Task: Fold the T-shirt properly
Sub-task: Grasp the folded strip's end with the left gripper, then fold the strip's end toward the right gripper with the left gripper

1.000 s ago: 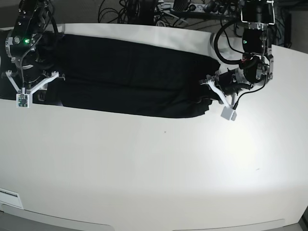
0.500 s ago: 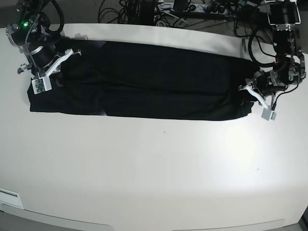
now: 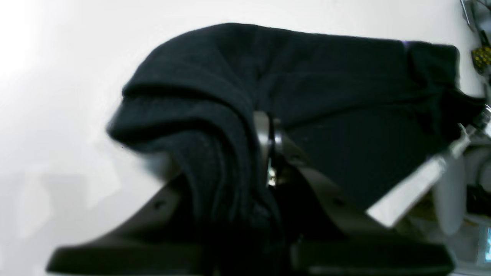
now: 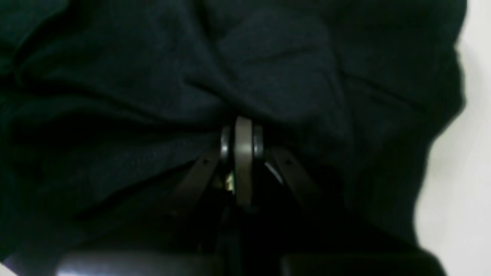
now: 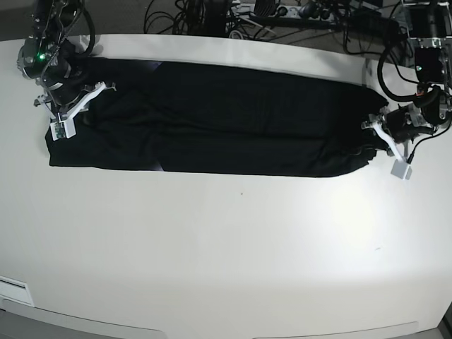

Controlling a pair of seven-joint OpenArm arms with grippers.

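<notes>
In the left wrist view, the left claw [image 3: 268, 153] is closed, its two dark fingers pressed together with black cloth bunched against them. The T-shirt [image 3: 307, 84] rises up and away from this claw in thick rolled folds; a bundle of layers hangs over the claw's left side and a flatter stretch runs off to its right. White table [image 3: 57, 96] lies to the left of the claw and beyond the cloth. Part of the other arm, blurred, sits at the far right edge.

In the right wrist view, the right claw [image 4: 242, 149] is closed tight, fingers together with creases of the T-shirt [image 4: 153, 96] gathering toward their tips; whether cloth lies between them I cannot tell. Black cloth fills nearly everything ahead of and to both sides of this claw. A strip of table [image 4: 468, 191] shows only at the far right.

In the base view, the T-shirt [image 5: 233, 116] is held stretched into a long dark band above the far part of the table [image 5: 226, 261], running from one claw to the other. The right claw [image 5: 70, 106] is at the band's left end, raised above the table. The left claw [image 5: 378, 134] is at the band's right end, where the cloth narrows toward it. Cables [image 5: 233, 14] lie behind the table's far edge, beyond both claws.
</notes>
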